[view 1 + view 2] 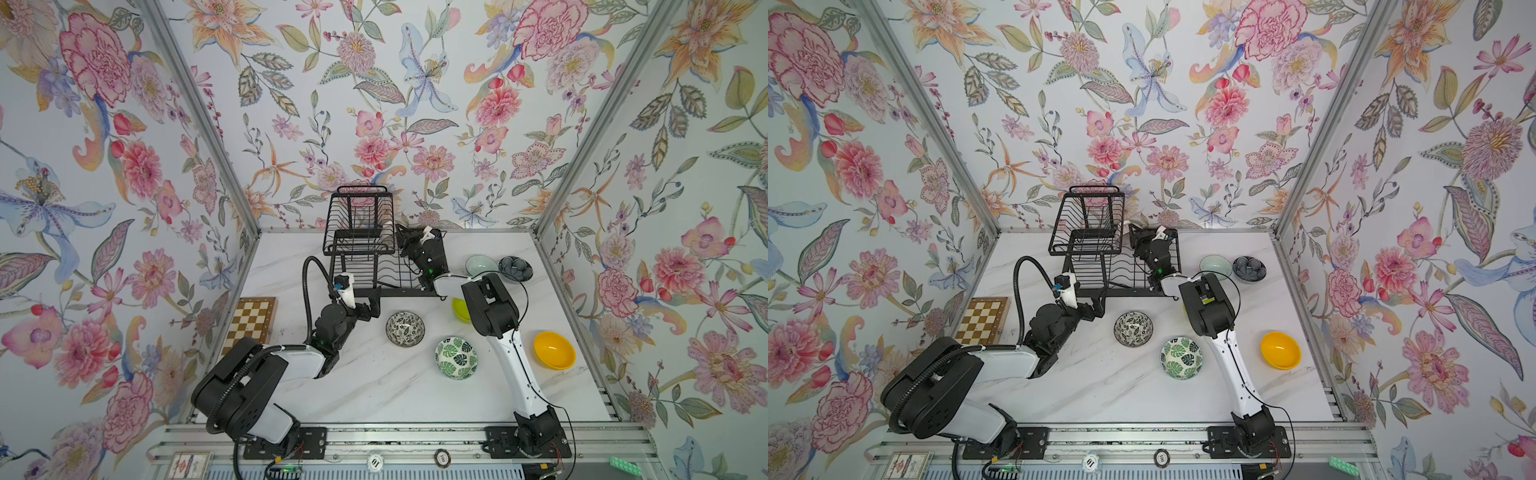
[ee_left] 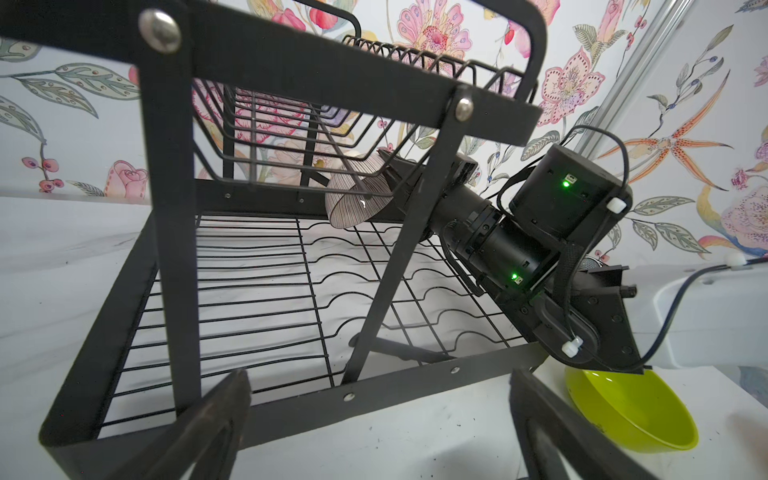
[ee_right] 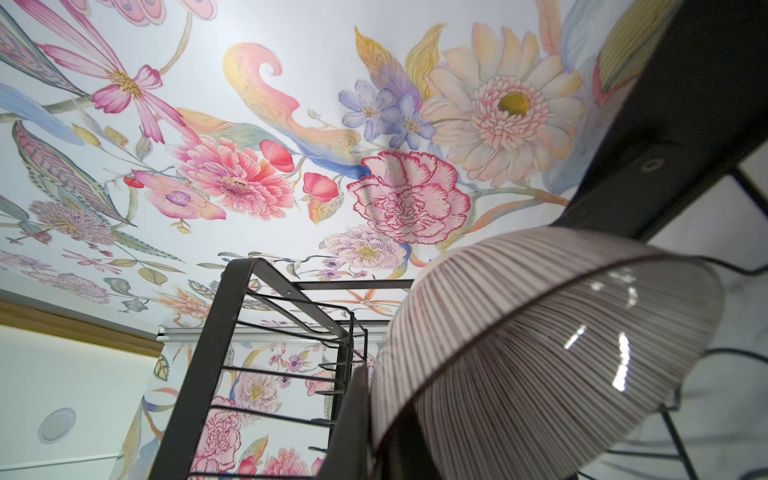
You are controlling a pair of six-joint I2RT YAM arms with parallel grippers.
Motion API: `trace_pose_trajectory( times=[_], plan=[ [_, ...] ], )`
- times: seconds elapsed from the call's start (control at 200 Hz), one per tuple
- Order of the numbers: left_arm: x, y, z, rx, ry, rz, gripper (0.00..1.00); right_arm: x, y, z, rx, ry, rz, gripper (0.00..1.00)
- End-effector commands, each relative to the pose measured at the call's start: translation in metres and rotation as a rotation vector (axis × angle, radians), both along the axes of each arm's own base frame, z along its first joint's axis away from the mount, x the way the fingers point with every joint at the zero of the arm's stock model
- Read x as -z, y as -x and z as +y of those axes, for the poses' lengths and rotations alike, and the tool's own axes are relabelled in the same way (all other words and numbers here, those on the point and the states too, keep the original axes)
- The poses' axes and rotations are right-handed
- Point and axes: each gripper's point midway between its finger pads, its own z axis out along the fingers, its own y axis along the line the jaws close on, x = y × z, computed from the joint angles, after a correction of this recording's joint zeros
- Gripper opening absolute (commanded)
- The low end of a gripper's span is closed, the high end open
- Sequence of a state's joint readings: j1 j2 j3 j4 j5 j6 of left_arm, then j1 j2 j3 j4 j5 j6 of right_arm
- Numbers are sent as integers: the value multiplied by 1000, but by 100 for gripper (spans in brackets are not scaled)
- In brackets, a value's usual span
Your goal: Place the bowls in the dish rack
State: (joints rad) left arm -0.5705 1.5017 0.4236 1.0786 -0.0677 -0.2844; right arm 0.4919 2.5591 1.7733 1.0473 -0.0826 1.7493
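The left claw (image 1: 371, 306) hovers well above the surface at the dish rack's (image 1: 360, 232) front edge, its jaws spread wide with nothing between them; in the left wrist view both fingers (image 2: 208, 432) frame the rack's front bar. The rack stands at the back of the surface, its raised basket to the left and its slotted lower tray running right. The right claw (image 2: 388, 174) is clamped on the rim of the pink ribbed bowl (image 2: 359, 195), which is held tipped on its side under the basket's right edge and above the lower tray. Whether it touches the wires cannot be told.

The other six bowls sit upright on the surface. The black-and-white patterned bowl (image 1: 405, 328) is in front of the rack, with the green-leaf bowl (image 1: 456, 358) just beside it and nearer the front. The lime green bowl (image 1: 459, 309) is half hidden under the right arm. The pale celadon bowl (image 1: 481, 264) and dark blue patterned bowl (image 1: 515, 269) sit side by side at the right rear. The orange-yellow bowl (image 1: 554, 350) is near the right edge.

The surface (image 1: 374, 386) is white marble-patterned. A chessboard (image 1: 249, 322) lies at its left edge. Floral wallpaper (image 1: 374, 104) covers the three walls.
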Motion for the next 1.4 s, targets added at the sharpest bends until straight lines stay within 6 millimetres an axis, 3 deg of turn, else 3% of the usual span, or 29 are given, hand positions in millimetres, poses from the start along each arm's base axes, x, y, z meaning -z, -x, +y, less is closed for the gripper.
trace_pose_trajectory(
  times=[0.0,0.305,0.601,0.986,1.221,1.241,1.396],
  plan=[
    [-3,1,2,-16,-2,-19,99,-13,-2,1,14,-78,-32,0],
    [1,0,2,-19,-5,-7,99,-5,-3,-2,42,-104,3,0],
    [4,-2,2,-20,-3,3,99,17,-1,0,66,-142,92,0],
    [3,-1,2,-19,8,3,99,6,-8,2,129,-231,54,0],
    [2,1,3,-17,13,0,99,18,-14,-4,168,-262,70,0],
    [2,1,3,-16,16,1,99,20,-5,12,146,-265,80,0],
    [1,1,3,-17,19,-2,99,30,-2,12,172,-277,97,0]
  ],
)
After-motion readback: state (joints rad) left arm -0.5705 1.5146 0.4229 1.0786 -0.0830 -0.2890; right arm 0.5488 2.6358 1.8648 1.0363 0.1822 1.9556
